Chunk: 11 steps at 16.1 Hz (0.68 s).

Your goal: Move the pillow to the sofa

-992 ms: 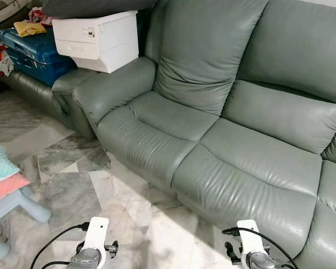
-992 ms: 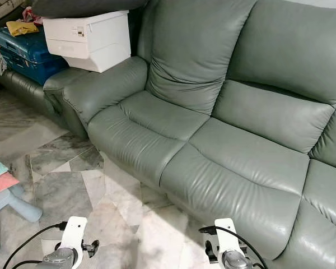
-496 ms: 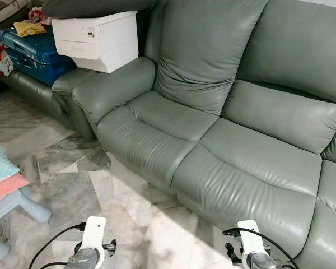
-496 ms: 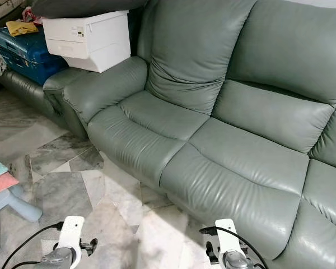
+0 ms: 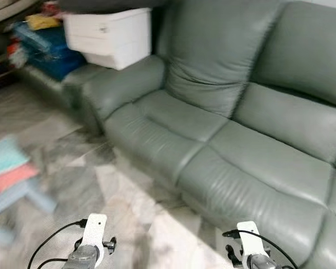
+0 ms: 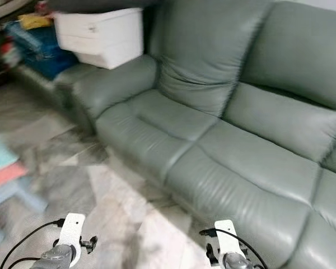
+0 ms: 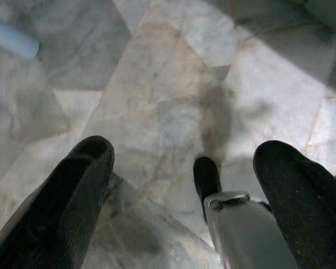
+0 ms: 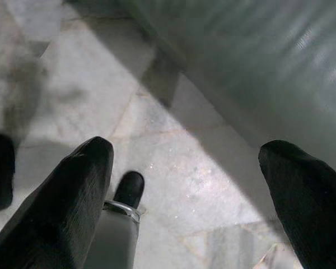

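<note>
Bare green sofa (image 5: 224, 145); blurred pillows (image 5: 8, 168)

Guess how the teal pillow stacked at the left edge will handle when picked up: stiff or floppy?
Probably soft and light: the teal pillow lies flat on a pink cushion and looks like fabric, though blurred. It would likely sag, so pinch deep. Both the left gripper and right gripper hang open over the marble floor.

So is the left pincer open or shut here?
Open: the left pincer has its two black fingers wide apart, only floor between them.
</note>
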Motion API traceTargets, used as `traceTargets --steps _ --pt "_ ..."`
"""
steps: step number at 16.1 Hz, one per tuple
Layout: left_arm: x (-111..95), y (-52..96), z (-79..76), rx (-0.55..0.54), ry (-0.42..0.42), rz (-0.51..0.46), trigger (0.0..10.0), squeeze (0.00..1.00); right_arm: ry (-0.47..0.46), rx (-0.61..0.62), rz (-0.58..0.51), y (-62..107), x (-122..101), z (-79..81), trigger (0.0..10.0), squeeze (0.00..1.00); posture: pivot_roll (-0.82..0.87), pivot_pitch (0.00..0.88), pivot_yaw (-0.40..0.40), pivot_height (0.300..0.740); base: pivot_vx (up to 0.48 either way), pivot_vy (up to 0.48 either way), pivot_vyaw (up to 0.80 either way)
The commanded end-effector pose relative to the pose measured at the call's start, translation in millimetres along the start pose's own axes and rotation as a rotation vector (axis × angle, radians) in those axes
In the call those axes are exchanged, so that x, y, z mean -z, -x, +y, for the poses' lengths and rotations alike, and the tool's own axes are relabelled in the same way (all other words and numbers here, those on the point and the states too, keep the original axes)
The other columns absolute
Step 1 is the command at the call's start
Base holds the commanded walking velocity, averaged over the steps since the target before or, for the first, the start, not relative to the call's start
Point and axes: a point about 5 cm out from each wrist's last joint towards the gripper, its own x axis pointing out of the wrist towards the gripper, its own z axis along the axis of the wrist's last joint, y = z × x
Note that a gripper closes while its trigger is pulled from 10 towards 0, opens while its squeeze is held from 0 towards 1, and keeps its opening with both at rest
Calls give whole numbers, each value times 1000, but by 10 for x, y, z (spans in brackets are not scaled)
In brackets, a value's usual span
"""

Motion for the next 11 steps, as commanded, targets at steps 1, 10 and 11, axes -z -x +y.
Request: traceTargets --steps 1,10,11 --pt "2 2 26 -8 -11 1 10000 0 12 -9 -2 0 -2 14 10000 0 -160 0 40 740 0 0 800" --pt "-24 1 43 -7 -20 -9 10000 0 36 -11 -2 0 2 29 10000 0 -159 0 45 740 0 0 800" --pt "-24 1 44 -7 -22 -9 10000 0 37 -11 -2 -1 1 29 10000 0 -159 0 45 740 0 0 800"
